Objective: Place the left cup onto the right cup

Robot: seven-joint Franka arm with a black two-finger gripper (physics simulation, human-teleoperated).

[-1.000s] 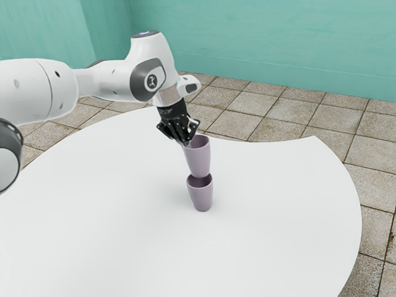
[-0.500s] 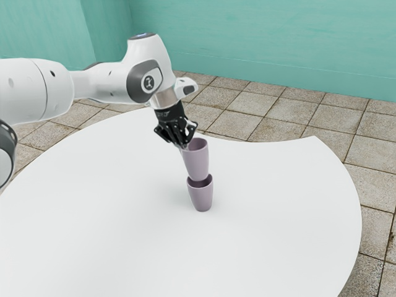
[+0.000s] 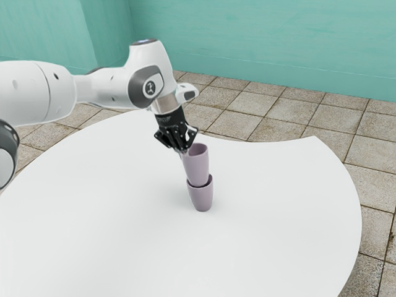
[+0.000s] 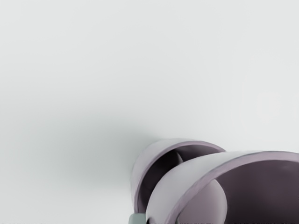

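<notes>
Two mauve cups stand in the middle of the round white table (image 3: 93, 235). The lower cup (image 3: 202, 195) sits upright on the table. The upper cup (image 3: 198, 164) leans toward the exterior view's left, its base sunk into the lower cup's mouth. My black gripper (image 3: 183, 147) is shut on the upper cup's rim wall on the arm's side. In the wrist view the held cup (image 4: 170, 196) is large and close under my hand, and the lower cup (image 4: 142, 170) shows its rim just beyond it.
The table's curved edge (image 3: 356, 204) runs along the exterior view's right, with a tiled floor (image 3: 371, 142) beyond and a teal wall (image 3: 278, 37) behind. Bare white tabletop (image 4: 93, 70) lies all around the cups.
My gripper has come down with the upper cup, which has slid deeper into the lower cup. The lower cup has stayed in place.
</notes>
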